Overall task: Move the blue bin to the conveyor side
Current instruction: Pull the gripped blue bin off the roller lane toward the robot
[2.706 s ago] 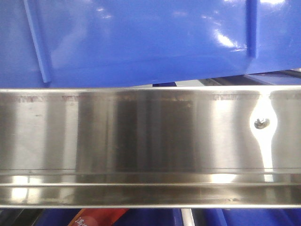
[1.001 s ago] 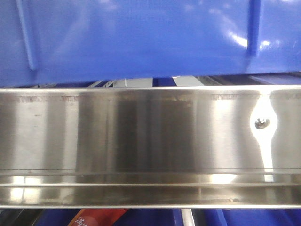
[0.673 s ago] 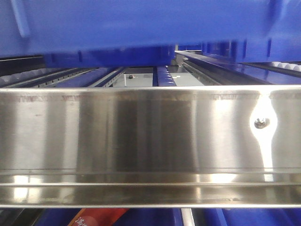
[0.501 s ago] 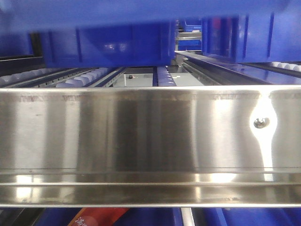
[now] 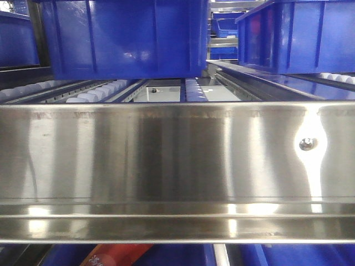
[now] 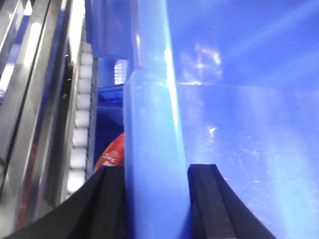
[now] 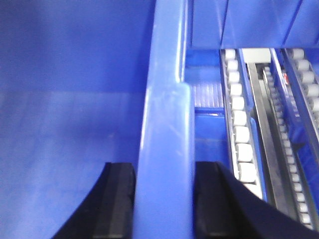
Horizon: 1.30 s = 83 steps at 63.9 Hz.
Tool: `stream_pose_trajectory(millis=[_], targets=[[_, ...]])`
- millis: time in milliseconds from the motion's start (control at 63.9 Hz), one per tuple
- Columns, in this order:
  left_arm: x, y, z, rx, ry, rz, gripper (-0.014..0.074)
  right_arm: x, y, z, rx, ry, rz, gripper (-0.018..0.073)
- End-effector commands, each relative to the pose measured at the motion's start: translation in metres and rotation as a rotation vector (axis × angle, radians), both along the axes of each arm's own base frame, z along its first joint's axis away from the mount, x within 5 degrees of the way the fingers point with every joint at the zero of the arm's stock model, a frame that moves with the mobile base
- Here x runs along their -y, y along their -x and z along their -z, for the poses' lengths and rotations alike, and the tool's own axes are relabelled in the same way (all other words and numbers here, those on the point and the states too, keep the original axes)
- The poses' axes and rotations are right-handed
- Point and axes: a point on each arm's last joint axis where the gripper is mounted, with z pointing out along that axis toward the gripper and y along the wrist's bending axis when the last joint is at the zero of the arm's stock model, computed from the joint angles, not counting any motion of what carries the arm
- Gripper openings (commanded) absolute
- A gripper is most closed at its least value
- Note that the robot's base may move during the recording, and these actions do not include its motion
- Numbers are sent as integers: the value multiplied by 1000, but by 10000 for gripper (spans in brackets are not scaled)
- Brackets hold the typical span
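Both grippers hold the blue bin by its thick rim. In the left wrist view my left gripper (image 6: 155,172) is shut on the rim (image 6: 149,124), one black finger on each side, with the bin's glossy inner wall to the right. In the right wrist view my right gripper (image 7: 166,169) is shut on the opposite rim (image 7: 167,124), with the bin's inside to the left. The held bin does not show in the front view. The conveyor is out of view.
A stainless-steel shelf rail (image 5: 177,160) fills the front view. Behind it two other blue bins (image 5: 122,39) (image 5: 294,33) stand on roller tracks (image 5: 94,91). White rollers run beside the held bin (image 7: 239,134) (image 6: 79,124). A red package (image 6: 112,152) lies below.
The held blue bin has risen out of the top of the front view, uncovering the roller tracks and the two bins behind the rail.
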Motion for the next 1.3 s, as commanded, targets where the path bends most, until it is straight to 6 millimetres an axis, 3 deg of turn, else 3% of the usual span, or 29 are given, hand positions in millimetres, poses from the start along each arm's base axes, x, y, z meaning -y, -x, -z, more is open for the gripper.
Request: stream_pose_trajectory(millis=[0, 1283], targets=[[-4, 11, -15, 137, -18, -19, -18, 9, 12, -16, 152, 22, 32, -81], [-4, 15, -17, 146, -17, -20, -18, 10, 17, -18, 163, 17, 31, -81]])
